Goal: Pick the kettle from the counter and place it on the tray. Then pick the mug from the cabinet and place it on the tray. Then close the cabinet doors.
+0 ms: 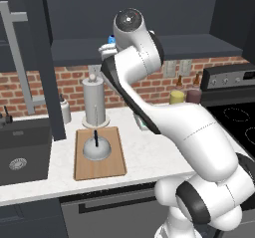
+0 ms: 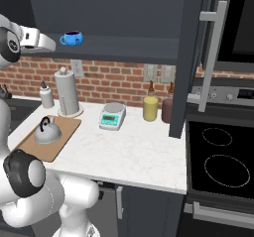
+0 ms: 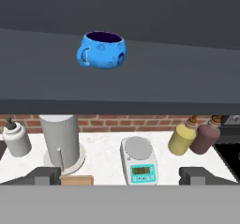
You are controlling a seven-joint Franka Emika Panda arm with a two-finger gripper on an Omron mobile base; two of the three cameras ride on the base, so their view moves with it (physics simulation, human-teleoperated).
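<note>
The blue mug (image 3: 101,49) stands upright on the dark shelf of the open cabinet (image 2: 124,47), its handle to the left in the hand view. My gripper (image 3: 121,175) is open and level with the shelf, a short way in front of the mug, with nothing between its fingers. From the right base view the gripper (image 2: 49,44) is just left of the mug (image 2: 72,37). The grey kettle (image 1: 97,150) sits on the wooden tray (image 1: 112,165) on the white counter (image 1: 149,152). Both cabinet doors (image 2: 191,57) stand open.
A paper-towel cylinder (image 2: 67,92) and a small white bottle (image 2: 46,96) stand behind the tray. A scale (image 2: 111,116), a yellow jar (image 2: 150,108) and a maroon jar (image 2: 167,109) sit further right. The stove (image 2: 223,161) is at the right, the sink (image 1: 20,152) at the left.
</note>
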